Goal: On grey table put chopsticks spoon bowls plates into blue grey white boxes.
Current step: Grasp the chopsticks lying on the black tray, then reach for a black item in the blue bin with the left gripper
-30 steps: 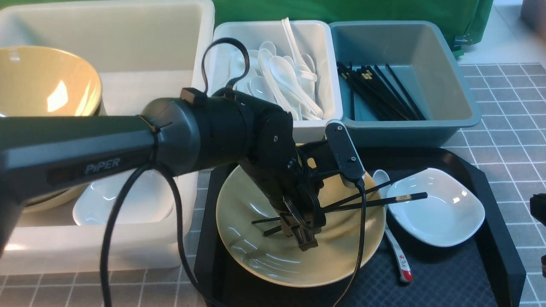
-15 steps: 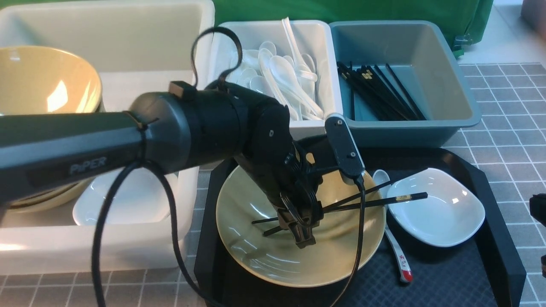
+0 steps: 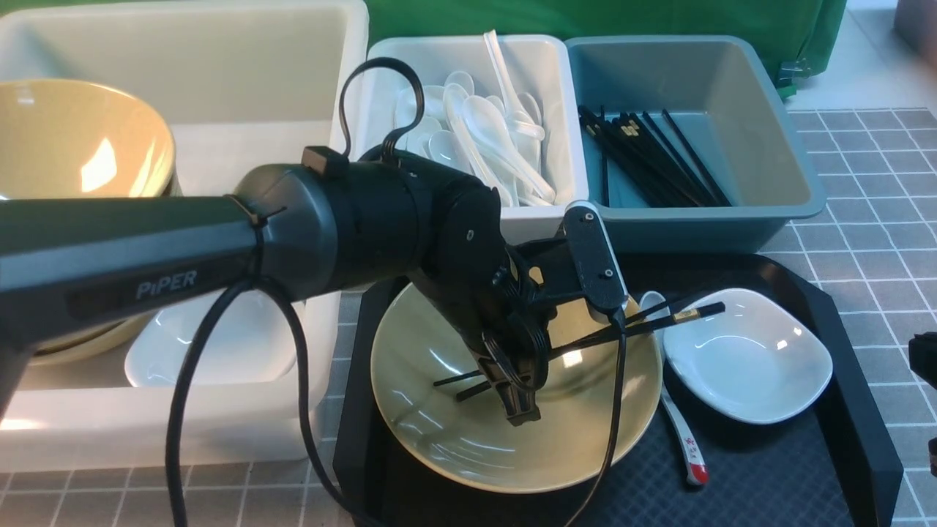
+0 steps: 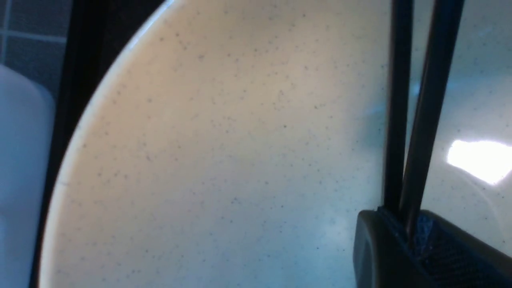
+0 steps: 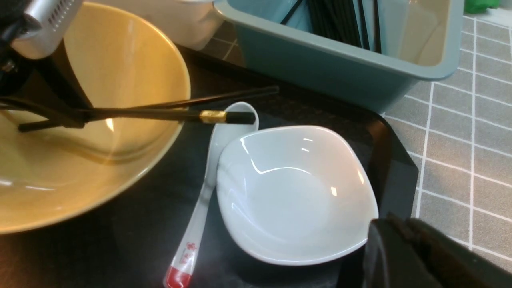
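My left gripper (image 3: 517,408) is shut on the black chopsticks (image 3: 684,315) and holds them tilted above the tan bowl (image 3: 454,446) on the black tray. Their gold-banded ends hang over the spoon's head. The left wrist view shows both sticks (image 4: 420,120) running out of the shut jaws (image 4: 404,224) over the bowl (image 4: 240,160). The red-marked spoon (image 3: 684,439) lies between the bowl and a white plate (image 3: 754,366). My right gripper (image 5: 394,226) is shut and empty beside the plate (image 5: 296,192). The blue-grey box (image 3: 732,216) holds several chopsticks.
The small white box (image 3: 545,219) holds plain white spoons. The large white box (image 3: 219,432) at left holds tan bowls (image 3: 73,139) and a white plate (image 3: 219,351). The black tray (image 3: 856,410) has raised walls. The grey table (image 3: 878,183) shows at right.
The chopsticks' gold-banded ends have risen off the white plate's rim and swung back a little as my left gripper tilted. The right arm has not moved.
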Action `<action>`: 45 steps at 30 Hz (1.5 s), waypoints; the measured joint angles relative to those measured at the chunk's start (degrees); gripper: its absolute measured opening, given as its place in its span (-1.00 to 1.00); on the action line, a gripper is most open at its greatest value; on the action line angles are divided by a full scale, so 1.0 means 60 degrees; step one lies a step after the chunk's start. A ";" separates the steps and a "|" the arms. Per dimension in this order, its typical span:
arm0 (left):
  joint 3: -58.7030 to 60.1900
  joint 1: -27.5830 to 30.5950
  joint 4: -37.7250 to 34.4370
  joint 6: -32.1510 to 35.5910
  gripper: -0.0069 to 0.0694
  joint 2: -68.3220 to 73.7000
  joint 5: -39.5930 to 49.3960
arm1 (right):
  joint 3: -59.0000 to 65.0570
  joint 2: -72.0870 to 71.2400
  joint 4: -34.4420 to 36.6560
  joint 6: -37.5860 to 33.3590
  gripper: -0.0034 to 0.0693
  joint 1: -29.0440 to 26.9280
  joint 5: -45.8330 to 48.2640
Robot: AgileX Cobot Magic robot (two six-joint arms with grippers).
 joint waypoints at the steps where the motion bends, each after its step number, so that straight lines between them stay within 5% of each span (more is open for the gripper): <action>1: 0.0000 0.0000 0.0000 -0.0024 -0.79 -0.0020 0.0000 | 0.0000 0.0000 0.0000 0.0000 -0.70 0.0000 0.0000; 17: -0.0696 0.0000 -0.0010 -0.0378 -0.80 -0.1195 -0.1205 | 0.0000 0.0000 0.0000 0.0000 -0.69 0.0000 0.0000; 27: -0.4204 0.0000 -0.1735 -0.0676 -0.80 0.1433 -0.7209 | 0.0000 0.0000 0.0000 0.0000 -0.69 0.0000 -0.0018; 33: -0.5356 0.0000 -0.1887 -0.0822 -0.72 0.3244 -0.6923 | 0.0000 0.0000 0.0000 0.0049 -0.69 0.0000 -0.0018; 40: -0.6069 0.0027 -0.2151 -0.0947 -0.25 0.3775 -0.5980 | 0.0000 0.0000 0.0000 0.0069 -0.68 0.0000 -0.0018; 45: -0.6687 0.0206 -0.2059 -0.1459 0.17 0.3334 -0.2757 | 0.0000 0.0000 0.0000 0.0076 -0.66 0.0000 -0.0018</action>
